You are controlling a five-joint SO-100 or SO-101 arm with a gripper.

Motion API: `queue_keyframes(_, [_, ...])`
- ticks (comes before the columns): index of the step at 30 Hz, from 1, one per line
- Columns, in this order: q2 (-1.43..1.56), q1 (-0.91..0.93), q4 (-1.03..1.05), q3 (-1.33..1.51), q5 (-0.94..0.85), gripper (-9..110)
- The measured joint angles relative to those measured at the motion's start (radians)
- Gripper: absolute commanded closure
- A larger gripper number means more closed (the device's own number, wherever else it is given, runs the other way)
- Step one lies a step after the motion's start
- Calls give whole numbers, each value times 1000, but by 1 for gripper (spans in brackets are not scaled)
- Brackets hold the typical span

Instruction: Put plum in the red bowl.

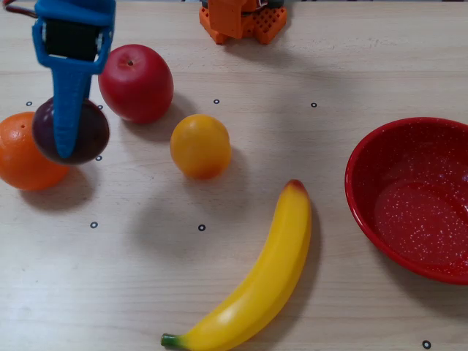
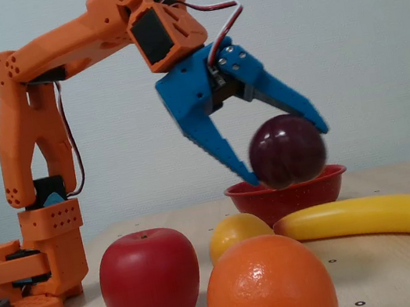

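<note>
Above our pale table (image 1: 307, 66), gripper (image 2: 289, 156) fingers clamp the glossy plum (image 2: 286, 150); it may slip before the red bowl (image 1: 365, 157).

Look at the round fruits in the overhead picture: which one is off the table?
The plum, dark purple, gripped by the blue gripper in mid-air. The apple, orange and yellow fruit rest on the table.

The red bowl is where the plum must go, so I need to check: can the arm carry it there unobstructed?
Probably yes. The end effector holds the plum lifted above the apple, orange and banana, and the red bowl sits open and empty.
</note>
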Motion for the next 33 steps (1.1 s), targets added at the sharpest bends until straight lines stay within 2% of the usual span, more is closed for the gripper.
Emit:
queue_keyframes(15, [383, 28, 71, 199, 63, 102])
queue_keyframes(25, [407, 17, 58, 209, 78, 102])
queue_keyframes(33, [407, -120, -38, 209, 127, 102])
